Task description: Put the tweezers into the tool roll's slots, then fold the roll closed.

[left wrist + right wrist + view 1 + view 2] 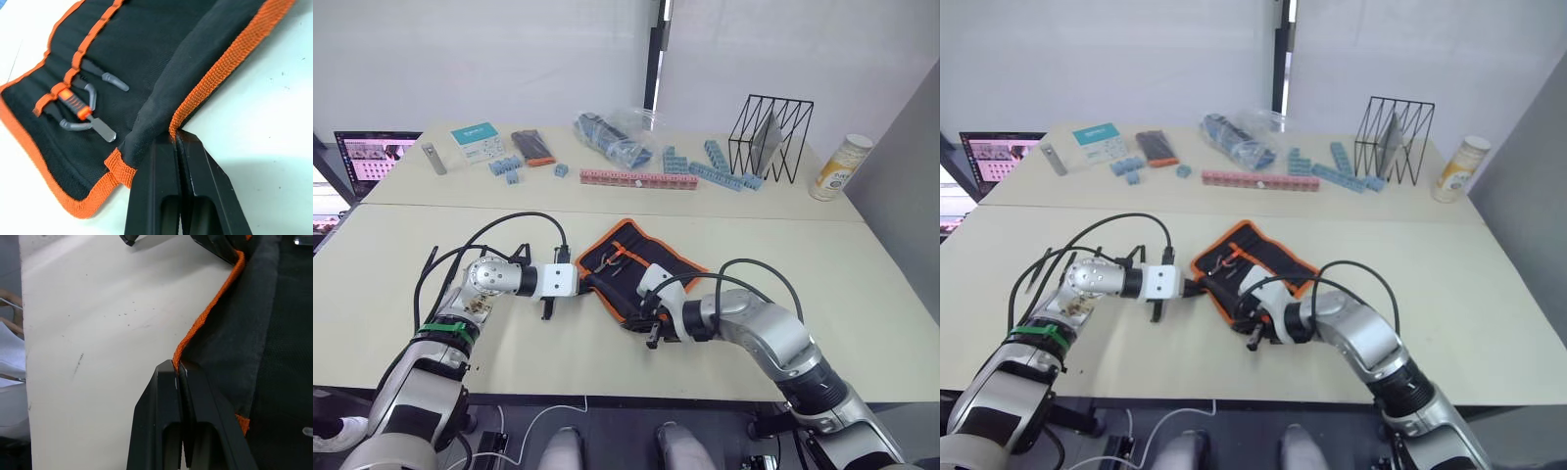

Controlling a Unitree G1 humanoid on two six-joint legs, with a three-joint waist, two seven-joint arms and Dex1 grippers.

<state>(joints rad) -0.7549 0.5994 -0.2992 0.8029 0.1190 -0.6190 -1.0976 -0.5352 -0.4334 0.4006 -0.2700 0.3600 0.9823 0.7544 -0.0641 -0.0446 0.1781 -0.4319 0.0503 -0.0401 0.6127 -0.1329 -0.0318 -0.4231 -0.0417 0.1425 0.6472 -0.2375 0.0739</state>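
Note:
The tool roll, black fabric with orange edging, lies open in the middle of the near table. Its near long edge is lifted into a fold. My left gripper is shut on that orange edge at the roll's left end. My right gripper is shut on the same edge at the near corner. Inside the roll, the tweezers sit in the slots under an orange strap, with grey tips showing. An orange-handled tool lies among them.
On the far table stand a black wire rack, a bottle, blue blocks, a pink strip, a plastic bag, a dark pack, a grey bar and a teal box. Cables loop beside both arms.

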